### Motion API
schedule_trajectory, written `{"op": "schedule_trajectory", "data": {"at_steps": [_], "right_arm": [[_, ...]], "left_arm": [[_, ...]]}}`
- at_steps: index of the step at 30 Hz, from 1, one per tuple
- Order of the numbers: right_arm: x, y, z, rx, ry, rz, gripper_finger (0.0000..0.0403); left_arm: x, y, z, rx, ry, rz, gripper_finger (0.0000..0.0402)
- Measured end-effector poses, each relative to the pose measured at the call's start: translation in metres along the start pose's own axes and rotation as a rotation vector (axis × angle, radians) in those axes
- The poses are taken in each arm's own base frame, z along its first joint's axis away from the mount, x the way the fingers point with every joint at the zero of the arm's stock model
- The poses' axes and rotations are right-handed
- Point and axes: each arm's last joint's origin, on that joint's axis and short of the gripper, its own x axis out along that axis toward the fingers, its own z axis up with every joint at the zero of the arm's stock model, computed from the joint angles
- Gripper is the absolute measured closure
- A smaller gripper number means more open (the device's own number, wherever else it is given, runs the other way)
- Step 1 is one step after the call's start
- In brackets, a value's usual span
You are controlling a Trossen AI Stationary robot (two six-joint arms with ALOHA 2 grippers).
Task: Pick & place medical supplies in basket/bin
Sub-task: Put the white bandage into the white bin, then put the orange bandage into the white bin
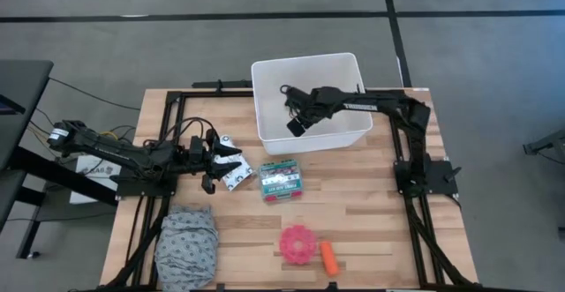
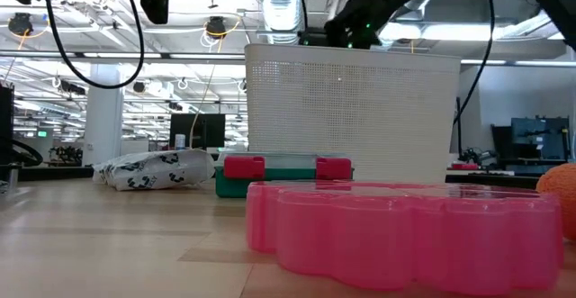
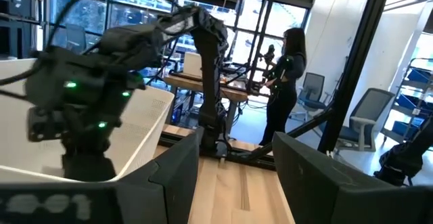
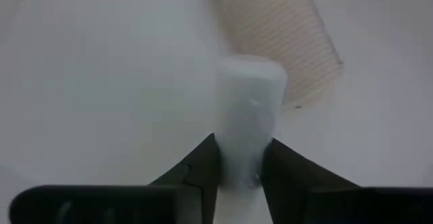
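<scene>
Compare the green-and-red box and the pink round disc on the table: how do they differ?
Shape: the green-and-red box is rectangular; the pink round disc is round with a scalloped edge.
Colour: the box is green with red clasps, seen in the low view; the disc is pink all over.
Place: the box lies just in front of the white tub; the disc lies farther from it, beside the orange tube.
Both lie flat on the table, outside the tub, touched by neither gripper.

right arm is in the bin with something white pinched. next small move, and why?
Probably open the right gripper and let go. Its fingers are shut on the small white cylinder, and the high view puts that gripper inside the white bin, over the floor beside the beige roll already lying there. The left gripper waits high above the table.
</scene>
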Motion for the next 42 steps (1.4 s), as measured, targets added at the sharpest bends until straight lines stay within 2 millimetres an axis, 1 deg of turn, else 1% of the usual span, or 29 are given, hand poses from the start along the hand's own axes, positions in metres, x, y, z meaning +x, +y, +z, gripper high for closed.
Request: {"op": "schedule_trajectory", "data": {"at_steps": [3,7,9,11,13,15,16,22,24,25,28,30,32,35,37,39,42], "right_arm": [[-0.001,-0.005,0.007,0.001,0.048,0.075,0.0287],[-0.017,-0.007,0.020,0.014,0.013,0.111,0.0261],[-0.032,-0.008,0.026,0.010,-0.004,0.116,0.0249],[-0.049,-0.009,0.035,0.016,-0.059,0.131,0.0238],[-0.063,-0.012,0.037,0.018,-0.073,0.124,0.0229],[-0.072,-0.008,0.041,0.032,-0.116,0.128,0.0219],[-0.073,-0.007,0.041,0.043,-0.115,0.126,0.0214],[-0.075,0.015,0.032,0.000,-0.075,0.212,0.0188],[-0.082,0.024,0.027,0.019,-0.048,0.288,0.0184],[-0.089,0.028,0.024,0.011,-0.035,0.335,0.0183],[-0.121,0.040,0.016,-0.032,-0.037,0.419,0.0183],[-0.144,0.047,0.009,-0.054,-0.053,0.412,0.0184],[-0.166,0.055,0.002,-0.075,-0.104,0.380,0.0185],[-0.201,0.062,-0.013,-0.053,-0.147,0.340,0.0186],[-0.222,0.068,-0.029,-0.040,-0.161,0.328,0.0186],[-0.239,0.079,-0.049,-0.042,-0.145,0.346,0.0187],[-0.252,0.101,-0.085,-0.042,-0.060,0.359,0.0187]], "left_arm": [[0.000,0.000,0.001,-0.002,-0.008,-0.001,0.0223],[0.000,-0.001,0.004,0.020,-0.040,-0.006,0.0223],[0.000,-0.001,0.004,0.032,-0.042,-0.007,0.0223],[0.000,-0.001,0.004,0.033,-0.042,-0.007,0.0223],[0.000,-0.001,0.004,0.034,-0.042,-0.007,0.0223],[0.000,-0.001,0.004,0.034,-0.041,-0.007,0.0223],[0.000,-0.001,0.004,0.034,-0.041,-0.007,0.0223],[0.000,-0.001,0.004,0.033,-0.040,-0.017,0.0223],[0.000,-0.001,0.004,0.033,-0.040,-0.017,0.0223],[0.000,-0.001,0.004,0.033,-0.041,-0.016,0.0223],[0.000,-0.001,0.004,0.038,-0.042,-0.017,0.0223],[0.000,-0.001,0.005,0.038,-0.044,-0.016,0.0223],[0.000,-0.001,0.005,0.038,-0.044,-0.015,0.0223],[0.000,-0.001,0.005,0.037,-0.045,-0.012,0.0223],[0.000,-0.001,0.005,0.036,-0.044,-0.012,0.0223],[0.000,-0.001,0.005,0.036,-0.044,-0.016,0.0223],[0.000,-0.001,0.004,0.048,-0.044,-0.016,0.0223]]}}
